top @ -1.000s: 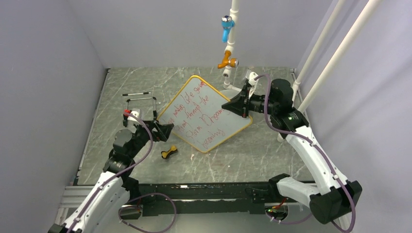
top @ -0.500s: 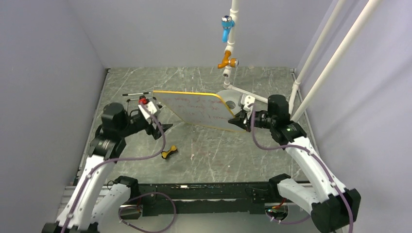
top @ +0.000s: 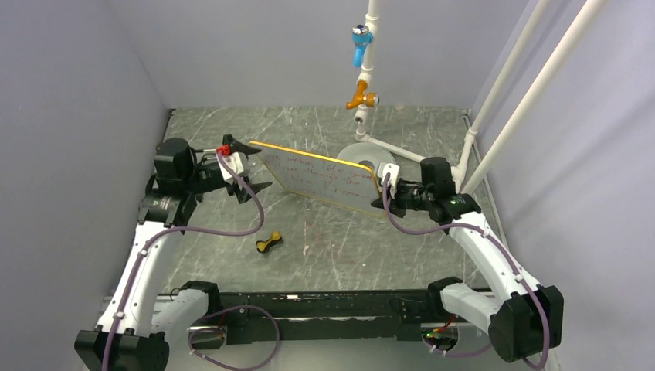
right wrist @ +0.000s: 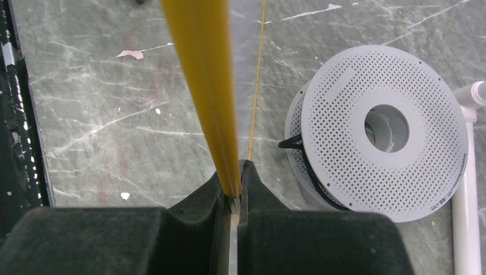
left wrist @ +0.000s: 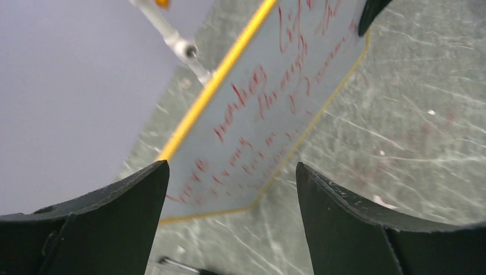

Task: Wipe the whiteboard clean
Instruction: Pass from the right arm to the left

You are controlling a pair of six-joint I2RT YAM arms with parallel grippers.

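Right gripper (right wrist: 235, 192) clamps one edge of the whiteboard (top: 320, 179), holding it tilted above the table (top: 432, 247); left gripper (top: 257, 165) stands wide open beside it.

The orange-framed whiteboard (top: 320, 179), full of red handwriting, is raised and steeply tilted.

The whiteboard (top: 320, 179) sits between left tool (top: 255, 166) and right tool (top: 384, 199), disc (top: 363, 154) behind.

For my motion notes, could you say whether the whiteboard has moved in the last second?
Yes: the whiteboard has come down, its held edge now nearer the table.
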